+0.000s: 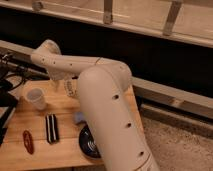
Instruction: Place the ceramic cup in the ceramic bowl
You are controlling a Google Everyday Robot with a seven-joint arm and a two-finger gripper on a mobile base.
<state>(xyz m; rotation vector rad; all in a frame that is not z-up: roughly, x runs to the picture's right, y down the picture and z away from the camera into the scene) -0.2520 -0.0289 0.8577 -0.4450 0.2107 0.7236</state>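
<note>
Cup (pixel 36 98) stands upright, rim up; gripper (pixel 6 90) behind and right of it, jaws open.

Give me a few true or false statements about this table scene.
1. The ceramic cup sits inside the ceramic bowl. False: it stands on the wooden table, apart from the bowl.
2. The cup stands upright. True.
3. The gripper holds the cup. False: it is behind and to the right of the cup, fingers open, and the cup stands free.
4. The robot's arm hides part of the bowl. True.
</note>
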